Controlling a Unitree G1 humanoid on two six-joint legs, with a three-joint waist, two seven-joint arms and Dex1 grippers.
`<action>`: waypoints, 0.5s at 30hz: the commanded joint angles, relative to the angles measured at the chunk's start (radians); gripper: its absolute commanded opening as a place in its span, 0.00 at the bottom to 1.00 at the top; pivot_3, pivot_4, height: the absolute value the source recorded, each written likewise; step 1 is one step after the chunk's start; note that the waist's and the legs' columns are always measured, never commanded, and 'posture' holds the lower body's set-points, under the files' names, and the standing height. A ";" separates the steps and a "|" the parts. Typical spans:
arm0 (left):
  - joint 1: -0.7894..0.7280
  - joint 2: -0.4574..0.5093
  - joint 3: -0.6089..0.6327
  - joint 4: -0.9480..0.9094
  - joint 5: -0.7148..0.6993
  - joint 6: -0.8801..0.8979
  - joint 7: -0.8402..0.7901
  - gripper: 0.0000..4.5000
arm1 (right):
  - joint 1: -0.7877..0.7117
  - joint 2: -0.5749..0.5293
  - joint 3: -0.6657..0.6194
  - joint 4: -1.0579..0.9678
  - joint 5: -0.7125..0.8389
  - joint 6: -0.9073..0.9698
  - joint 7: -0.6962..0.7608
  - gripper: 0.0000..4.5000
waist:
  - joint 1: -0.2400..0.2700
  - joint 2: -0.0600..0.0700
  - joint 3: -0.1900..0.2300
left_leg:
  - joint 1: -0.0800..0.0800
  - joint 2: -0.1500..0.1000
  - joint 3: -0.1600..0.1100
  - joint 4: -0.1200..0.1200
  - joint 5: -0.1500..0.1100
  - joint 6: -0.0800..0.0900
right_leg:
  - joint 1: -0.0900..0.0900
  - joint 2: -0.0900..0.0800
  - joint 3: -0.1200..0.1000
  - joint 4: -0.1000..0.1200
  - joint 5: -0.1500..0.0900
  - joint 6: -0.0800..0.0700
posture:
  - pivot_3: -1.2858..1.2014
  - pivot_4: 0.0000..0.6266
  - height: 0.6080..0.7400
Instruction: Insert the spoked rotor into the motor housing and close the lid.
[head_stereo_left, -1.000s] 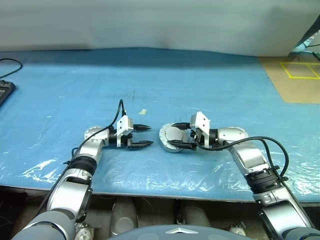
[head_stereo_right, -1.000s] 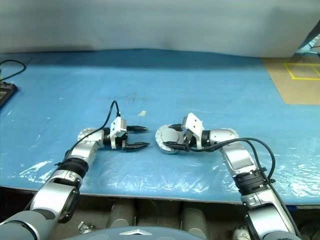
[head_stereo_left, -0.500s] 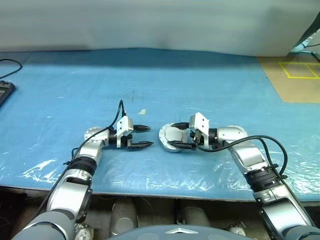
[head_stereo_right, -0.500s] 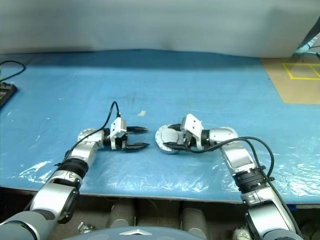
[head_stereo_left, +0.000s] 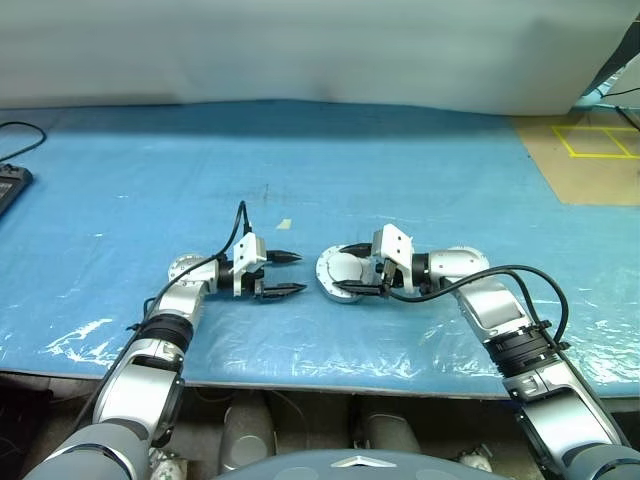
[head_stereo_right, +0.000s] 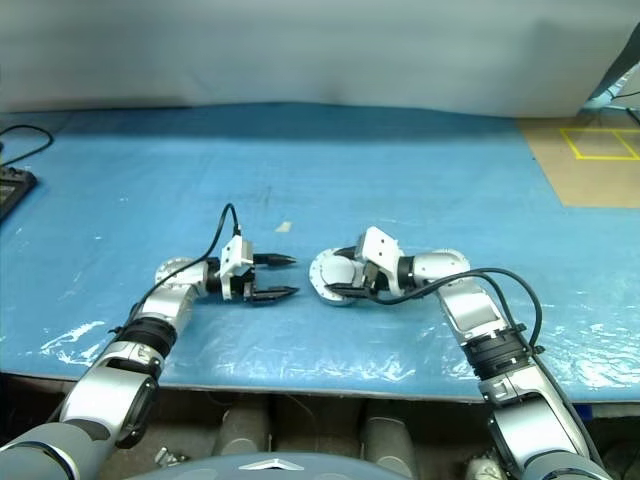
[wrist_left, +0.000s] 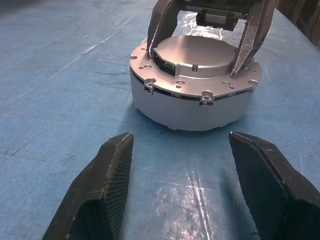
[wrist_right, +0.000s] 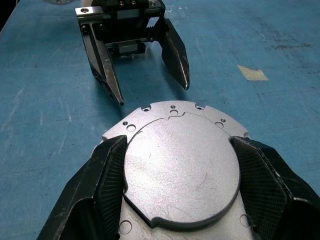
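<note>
Lidded housing between our two tools on the blue tabletop

We see the housing (head_stereo_left: 343, 272) resting near the tabletop (head_stereo_left: 400, 170) centre with its lid (wrist_right: 181, 167) on top; our right tool (head_stereo_left: 352, 270), reaching in from 3 o'clock, has its fingers (wrist_right: 107, 187) set wide on either side of the lid's raised disc, and our left tool (head_stereo_left: 290, 273) sits just beside at 9 o'clock, spread wide and holding nothing
</note>
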 joint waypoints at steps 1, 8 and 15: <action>-0.004 0.006 0.006 -0.023 -0.006 -0.007 -0.001 0.71 | 0.030 -0.037 0.019 0.058 -0.034 0.076 0.011 0.66 | 0.001 0.000 0.000 | 0.000 0.000 0.000 0.000 0.000 0.000 | 0.000 0.000 0.000 0.000 0.000 0.000 | 0.52 0.24 1.00; 0.001 0.003 0.004 -0.027 -0.006 -0.007 -0.002 0.71 | 0.020 -0.065 0.027 0.031 -0.046 0.099 0.010 0.66 | 0.004 0.000 0.000 | -0.002 0.000 0.002 -0.002 0.000 0.000 | -0.001 0.000 0.000 -0.006 0.000 0.000 | 0.52 0.24 1.00; -0.009 -0.007 0.006 -0.050 -0.009 0.031 0.023 0.71 | 0.021 -0.079 0.059 0.054 -0.084 0.072 -0.014 0.66 | 0.004 0.000 0.000 | -0.002 0.000 0.002 -0.003 0.000 0.000 | 0.000 0.000 0.000 -0.008 0.000 0.000 | 0.52 0.24 1.00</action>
